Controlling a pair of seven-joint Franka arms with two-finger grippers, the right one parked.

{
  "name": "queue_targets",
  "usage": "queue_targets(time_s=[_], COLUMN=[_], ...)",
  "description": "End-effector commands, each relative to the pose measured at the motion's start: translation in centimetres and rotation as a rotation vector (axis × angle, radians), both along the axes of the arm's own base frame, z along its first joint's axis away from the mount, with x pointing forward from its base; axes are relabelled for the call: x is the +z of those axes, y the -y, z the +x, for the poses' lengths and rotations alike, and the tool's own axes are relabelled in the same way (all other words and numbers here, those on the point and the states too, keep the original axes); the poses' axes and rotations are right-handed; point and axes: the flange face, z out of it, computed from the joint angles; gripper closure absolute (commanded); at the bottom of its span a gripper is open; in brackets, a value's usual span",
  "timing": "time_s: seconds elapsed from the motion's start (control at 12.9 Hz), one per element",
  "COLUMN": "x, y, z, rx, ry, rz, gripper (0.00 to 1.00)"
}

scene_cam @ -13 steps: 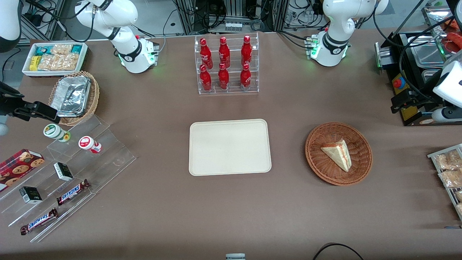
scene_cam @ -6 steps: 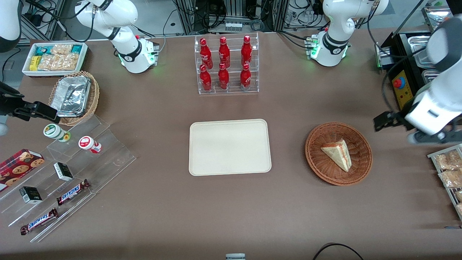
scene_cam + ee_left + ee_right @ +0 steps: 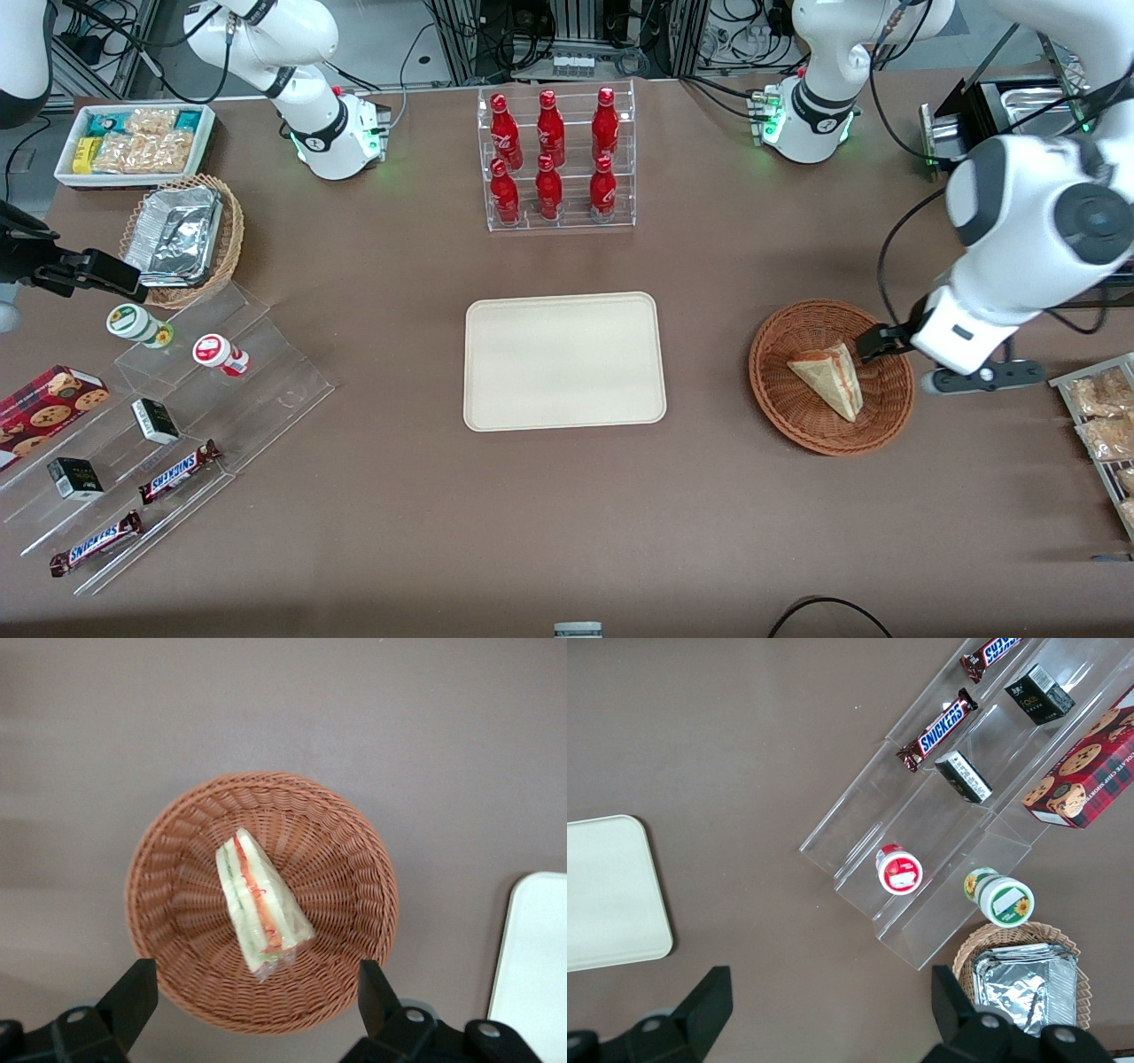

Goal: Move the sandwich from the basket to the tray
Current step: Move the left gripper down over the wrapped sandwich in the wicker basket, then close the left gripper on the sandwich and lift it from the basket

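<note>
My gripper [image 3: 252, 992] spread wide, holding nothing, above basket [image 3: 168, 877], sandwich [image 3: 260, 904] long axis pointing between my fingers [image 3: 133, 992], narrow tip away, tray [image 3: 536, 966] off to the side

"SNICKERS" reads on 2 choc bars [image 3: 180, 470] [image 3: 96, 543] lying on the clear stepped rack [image 3: 168, 416], also legible in right wrist view [image 3: 938, 729]. Red bottles [image 3: 550, 155] carry white script, too small to read. Dark small boxes [image 3: 1039, 693]: print unreadable. No other legible text.
</note>
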Motion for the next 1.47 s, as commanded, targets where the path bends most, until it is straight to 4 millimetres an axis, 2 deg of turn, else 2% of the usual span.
queue_targets(time_s=[0.0, 0.31, 0.62, 0.85, 1.16, 1.4], x=[-2.2, -6.7, -9.9, -12.7, -16.1, -17.5], y=[0.5, -0.2, -0.3, -0.6, -0.5, -0.7], z=[-2.4, -4.5, -4.5, -5.4, -5.3, -5.2], rx=[0.081, 0.222, 0.34, 0.351, 0.357, 0.362], ry=[0.031, 0.096, 0.103, 0.104, 0.101, 0.104], rz=[-0.002, -0.026, -0.041, -0.045, -0.048, -0.052], gripper=[0.0, 0.0, 0.0, 0.0, 0.0, 0.01])
